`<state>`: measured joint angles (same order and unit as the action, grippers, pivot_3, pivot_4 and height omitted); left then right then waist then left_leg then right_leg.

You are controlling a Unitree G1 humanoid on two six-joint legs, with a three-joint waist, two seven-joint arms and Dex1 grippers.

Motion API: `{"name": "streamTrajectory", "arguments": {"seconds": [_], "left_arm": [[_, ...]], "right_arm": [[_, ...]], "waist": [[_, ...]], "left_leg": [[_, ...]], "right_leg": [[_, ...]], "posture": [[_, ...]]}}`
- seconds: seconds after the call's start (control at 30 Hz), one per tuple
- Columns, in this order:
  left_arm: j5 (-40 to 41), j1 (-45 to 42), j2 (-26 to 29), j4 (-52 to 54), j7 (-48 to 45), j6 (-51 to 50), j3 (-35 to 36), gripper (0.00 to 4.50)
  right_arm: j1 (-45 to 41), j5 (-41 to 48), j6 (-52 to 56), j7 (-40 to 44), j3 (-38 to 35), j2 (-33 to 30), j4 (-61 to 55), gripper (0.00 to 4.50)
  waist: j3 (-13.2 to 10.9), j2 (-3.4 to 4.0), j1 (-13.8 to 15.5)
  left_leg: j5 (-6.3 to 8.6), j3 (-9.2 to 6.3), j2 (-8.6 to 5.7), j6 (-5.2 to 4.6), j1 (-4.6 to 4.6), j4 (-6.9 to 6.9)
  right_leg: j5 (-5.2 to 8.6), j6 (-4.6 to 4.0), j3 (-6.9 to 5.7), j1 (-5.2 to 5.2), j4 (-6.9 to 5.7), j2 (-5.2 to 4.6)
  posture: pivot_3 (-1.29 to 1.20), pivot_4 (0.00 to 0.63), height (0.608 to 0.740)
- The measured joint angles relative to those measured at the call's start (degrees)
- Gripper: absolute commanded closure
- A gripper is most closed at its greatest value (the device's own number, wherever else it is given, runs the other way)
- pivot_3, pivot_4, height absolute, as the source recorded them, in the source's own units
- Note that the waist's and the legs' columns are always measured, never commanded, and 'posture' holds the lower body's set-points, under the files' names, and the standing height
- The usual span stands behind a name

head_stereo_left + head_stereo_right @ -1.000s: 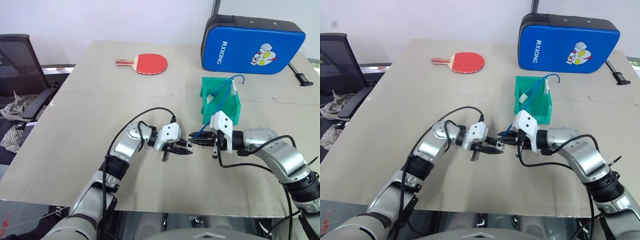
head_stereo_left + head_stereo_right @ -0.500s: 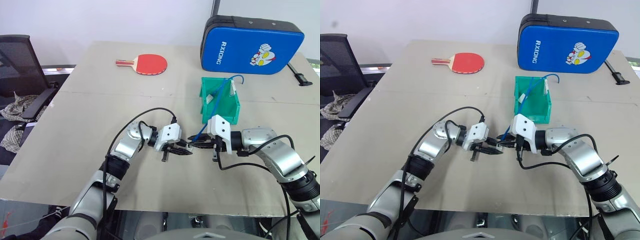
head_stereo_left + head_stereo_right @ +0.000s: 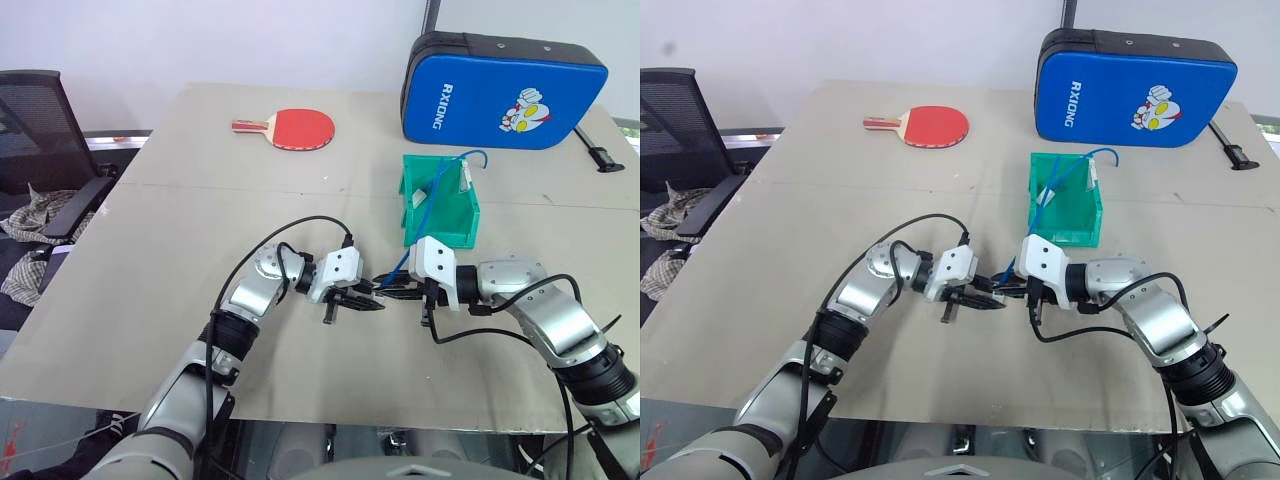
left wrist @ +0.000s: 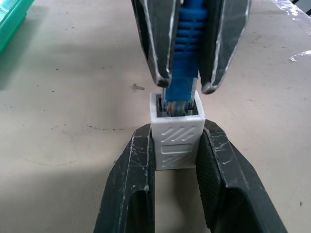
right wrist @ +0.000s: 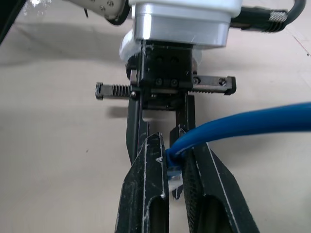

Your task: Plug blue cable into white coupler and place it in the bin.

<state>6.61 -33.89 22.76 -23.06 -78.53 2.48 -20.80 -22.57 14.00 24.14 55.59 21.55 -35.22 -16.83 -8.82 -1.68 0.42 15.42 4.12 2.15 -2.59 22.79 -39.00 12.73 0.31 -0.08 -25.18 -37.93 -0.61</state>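
Above the table (image 3: 180, 300), the left pincer (image 4: 176, 145) clamps the white coupler (image 4: 176, 138) with its socket facing the right pincer (image 4: 187, 85), which is closed on the blue cable (image 5: 243, 124) just behind its plug, so the plug tip sits in the socket mouth; the green bin (image 3: 440, 205) waits just beyond
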Motion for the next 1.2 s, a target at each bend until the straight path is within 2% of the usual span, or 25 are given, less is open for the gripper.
{"name": "streamTrajectory", "arguments": {"seconds": [0.43,0.7,0.77,0.8,0.83,0.9,0.93,0.97,1.1,1.2], "left_arm": [[-0.91,1.37,0.35,0.06,1.92,0.72,0.05,3.93],[-0.87,3.82,0.67,2.46,4.32,0.74,0.47,3.93],[-0.14,4.96,0.82,3.96,4.63,-0.86,1.10,3.93],[0.82,5.66,1.08,4.91,4.51,-2.42,1.52,2.90],[1.83,6.21,1.32,5.98,4.19,-3.56,1.86,2.62],[4.89,8.11,2.20,11.86,4.04,-7.18,3.45,1.60],[5.37,8.52,2.57,13.16,4.12,-8.02,3.98,1.31],[6.88,9.79,3.88,16.50,4.81,-10.48,5.18,0.65],[10.98,17.09,8.42,27.05,7.65,-17.34,10.02,0.65],[13.79,22.58,8.33,34.05,12.97,-21.13,14.13,0.65]], "right_arm": [[-4.20,-3.31,1.84,3.16,2.76,2.12,4.06,4.50],[-1.99,-1.96,2.08,3.07,0.76,2.54,3.80,4.50],[-0.13,0.11,2.91,1.79,-1.75,4.92,3.75,4.50],[0.99,1.74,3.49,1.08,-3.30,6.18,3.74,4.50],[1.57,2.88,4.21,0.62,-4.00,6.61,3.46,4.50],[3.23,6.14,7.38,-0.71,-7.48,6.58,1.89,4.50],[3.51,6.97,8.15,-1.06,-8.50,6.50,1.42,4.50],[4.15,9.38,10.07,-1.75,-11.09,6.19,-0.33,4.50],[5.49,18.91,16.15,-4.67,-21.56,4.51,-8.22,4.50],[5.25,24.15,19.49,-8.19,-27.91,3.58,-11.22,4.50]], "waist": [[0.54,-0.03,-0.86],[0.71,-0.01,-0.94],[0.70,-0.02,-0.95],[0.69,-0.02,-1.05],[0.66,0.00,-1.15],[0.63,0.00,-1.08],[0.62,0.01,-1.06],[0.60,0.03,-1.11],[0.56,0.10,-1.23],[0.51,0.11,-1.02]], "left_leg": [[0.01,-0.03,0.10,-0.01,-0.91,0.01],[0.03,-0.04,0.06,-0.03,-0.91,0.02],[0.04,-0.05,0.06,-0.04,-0.86,0.05],[0.04,-0.04,0.07,-0.04,-0.83,0.06],[0.04,-0.02,0.07,-0.04,-0.79,0.08],[0.04,-0.04,0.07,-0.04,-0.59,0.08],[0.04,-0.05,0.07,-0.04,-0.50,0.08],[0.04,-0.05,0.07,-0.04,-0.38,0.08],[0.04,-0.08,0.10,-0.04,-0.31,0.13],[0.04,-0.11,0.09,-0.03,-0.24,0.15]], "right_leg": [[0.22,-0.02,-0.05,0.84,0.00,-0.11],[0.11,-0.14,-0.02,0.90,0.06,-0.38],[0.07,-0.09,0.01,0.88,0.09,-0.38],[0.05,-0.06,0.03,0.83,0.08,-0.38],[0.04,-0.04,0.07,0.77,0.08,-0.37],[0.02,-0.03,0.06,0.59,0.06,-0.39],[0.02,-0.02,0.07,0.49,0.06,-0.40],[0.01,-0.02,0.08,0.36,0.04,-0.40],[0.02,-0.01,0.06,0.29,0.08,-0.41],[0.02,0.00,0.01,0.26,0.13,-0.49]], "posture": [[0.00,0.150,0.729],[0.00,0.150,0.729],[0.00,0.150,0.729],[0.00,0.150,0.729],[0.00,0.150,0.729],[0.00,0.150,0.729],[0.00,0.150,0.729],[0.00,0.150,0.729],[0.00,0.150,0.729],[0.00,0.150,0.729]]}}
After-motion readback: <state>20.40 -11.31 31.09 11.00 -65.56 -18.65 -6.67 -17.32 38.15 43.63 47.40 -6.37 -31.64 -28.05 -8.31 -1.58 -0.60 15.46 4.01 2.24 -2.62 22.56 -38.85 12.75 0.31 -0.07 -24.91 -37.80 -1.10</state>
